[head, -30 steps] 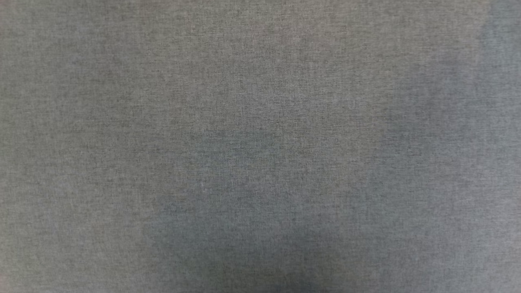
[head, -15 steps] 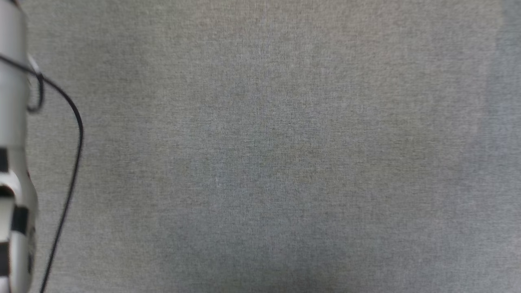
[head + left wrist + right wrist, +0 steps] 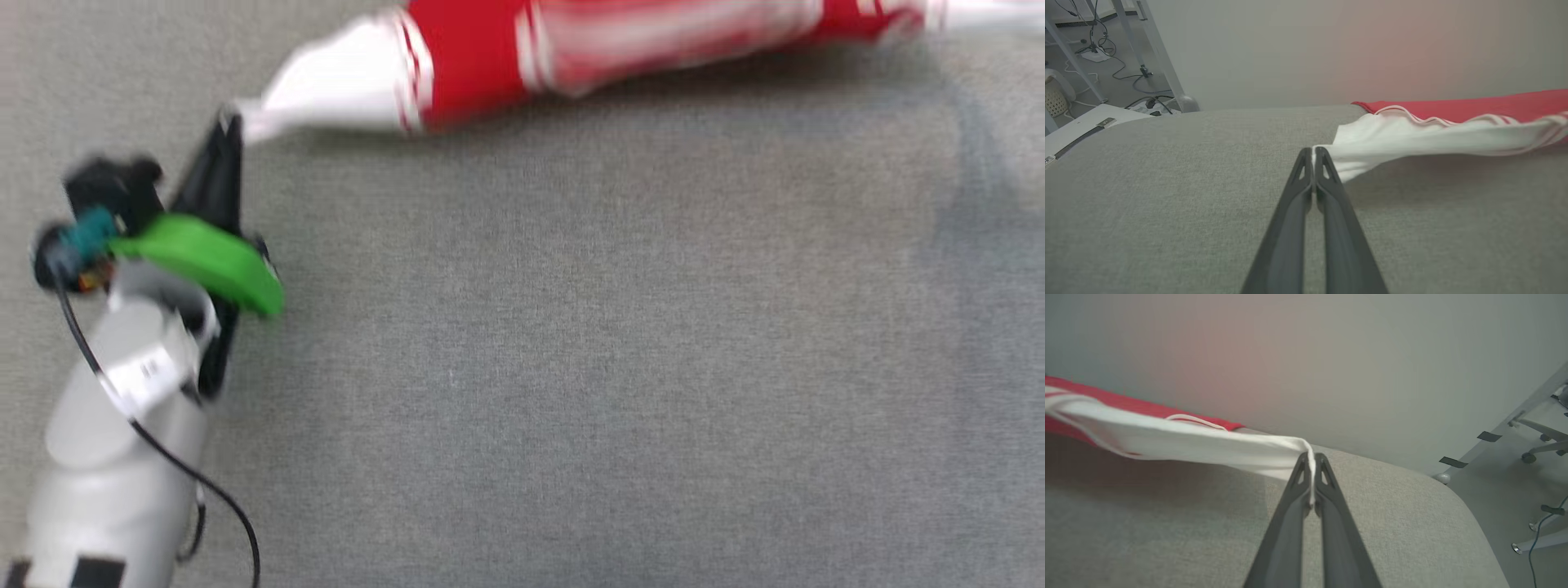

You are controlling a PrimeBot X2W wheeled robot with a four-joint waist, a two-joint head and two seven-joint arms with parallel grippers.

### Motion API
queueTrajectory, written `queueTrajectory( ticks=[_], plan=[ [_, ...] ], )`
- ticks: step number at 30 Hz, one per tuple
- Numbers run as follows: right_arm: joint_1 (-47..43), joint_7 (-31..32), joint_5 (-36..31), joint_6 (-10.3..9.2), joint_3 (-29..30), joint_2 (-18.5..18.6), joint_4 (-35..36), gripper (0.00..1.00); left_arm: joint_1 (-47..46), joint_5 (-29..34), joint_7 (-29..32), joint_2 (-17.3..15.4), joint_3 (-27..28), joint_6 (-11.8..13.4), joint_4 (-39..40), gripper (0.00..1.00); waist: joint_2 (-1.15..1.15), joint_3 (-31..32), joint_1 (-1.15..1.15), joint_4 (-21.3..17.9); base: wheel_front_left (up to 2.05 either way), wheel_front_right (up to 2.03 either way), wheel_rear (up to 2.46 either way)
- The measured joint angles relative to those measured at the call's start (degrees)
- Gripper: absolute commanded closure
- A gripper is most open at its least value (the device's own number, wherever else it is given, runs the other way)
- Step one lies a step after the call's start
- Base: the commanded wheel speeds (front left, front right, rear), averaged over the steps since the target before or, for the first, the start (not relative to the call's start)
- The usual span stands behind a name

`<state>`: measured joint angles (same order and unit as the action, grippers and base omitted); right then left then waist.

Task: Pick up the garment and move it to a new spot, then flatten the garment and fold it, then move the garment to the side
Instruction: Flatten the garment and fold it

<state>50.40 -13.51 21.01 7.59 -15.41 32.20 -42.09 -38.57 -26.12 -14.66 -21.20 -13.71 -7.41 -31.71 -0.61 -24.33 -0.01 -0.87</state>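
Together, our left gripper (image 3: pixel 1313 150) and right gripper (image 3: pixel 1312 456) each pinch a white sleeve of the red garment (image 3: pixel 473 61), holding it stretched just above the grey table (image 3: pixel 571 367).

garment (image 3: pixel 473 57): one; you see it in all three views.
sleeves (image 3: pixel 1392 139): two, white; you find one at each end of the garment.
grippers: two; left gripper (image 3: pixel 1313 153) and right gripper (image 3: pixel 1310 461).
fingers (image 3: pixel 1290 228): two per gripper, so you count four.
table (image 3: pixel 571 367): one, grey cloth top.
forearm (image 3: pixel 106 474): one, pale, in your head view.
cable (image 3: pixel 163 453): one, black, along that forearm.
green cover (image 3: pixel 204 257): one, at the left wrist.
tape strips (image 3: pixel 1489 436): two, dark, on the edge of the panel behind the table.
basket (image 3: pixel 1055 104): one, white, on the floor.
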Motion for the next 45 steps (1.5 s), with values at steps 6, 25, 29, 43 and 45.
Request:
queueTrajectory(
  ticks=[6, 25, 29, 43, 45],
  plan=[
    [-13.96, 3.87, 7.24, 0.01, -4.19, 3.47, 7.86, 1.0, 10.84, -0.04, 0.05, 0.23, -1.67, 0.02, 2.42, 1.0, 0.0, 5.49, 0.0, 0.03, 0.0, 0.0, 0.0],
    [-44.35, 28.86, 30.07, 0.01, -1.76, 10.29, 24.38, 1.0, 34.45, -2.63, 12.45, -4.57, -4.72, 1.68, 14.73, 1.0, 0.0, 17.84, 0.0, -0.48, 0.0, 0.0, 0.0],
    [-49.59, 34.95, 32.15, 0.0, 1.08, 10.15, 25.26, 1.0, 38.72, -3.45, 18.02, -5.84, -6.87, 1.67, 18.36, 1.0, 0.0, 19.33, 0.0, -0.38, 0.0, 0.0, 0.0],
    [-51.0, 48.34, 28.78, -0.05, 15.53, 4.76, 35.43, 0.0, 39.94, -11.77, 27.09, -3.94, -7.59, 2.6, 35.18, 1.0, 0.0, 16.34, 0.0, 0.95, 0.0, 0.0, 0.0],
    [-48.3, 51.45, 27.04, -0.05, 17.77, 3.64, 39.04, 0.0, 39.87, -11.52, 29.02, -4.44, -8.15, 2.96, 38.43, 1.0, 0.0, 15.04, 0.0, 1.16, 0.0, 0.0, 0.0]
  ],
)
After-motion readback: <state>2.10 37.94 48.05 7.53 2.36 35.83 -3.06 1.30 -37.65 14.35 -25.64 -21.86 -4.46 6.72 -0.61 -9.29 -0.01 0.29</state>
